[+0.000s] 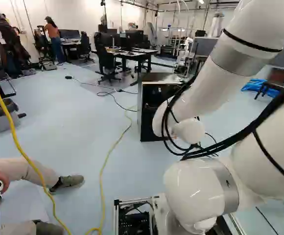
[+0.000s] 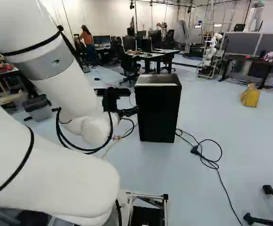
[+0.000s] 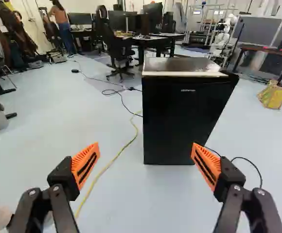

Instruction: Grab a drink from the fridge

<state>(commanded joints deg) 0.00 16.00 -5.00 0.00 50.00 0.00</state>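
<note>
A small black fridge [image 2: 158, 110] with a flat top stands on the floor ahead of the base; its door looks closed in the wrist view. My gripper [image 2: 129, 112] is at the left side of the fridge in the right base view. In the wrist view the gripper [image 3: 145, 162] stands open, its orange pads wide apart with nothing between them, and the fridge [image 3: 185, 119] is ahead, nearer the finger on the side of the cable loop. No drink is visible.
A yellow cable [image 1: 103, 181] runs along the floor to the fridge, and a black cable [image 2: 212, 162] lies looped beside it. Close ahead at the left of the left base view, a person's leg [image 1: 24, 174] reaches over the floor. Desks [image 2: 150, 55] and another robot [image 2: 212, 56] stand behind.
</note>
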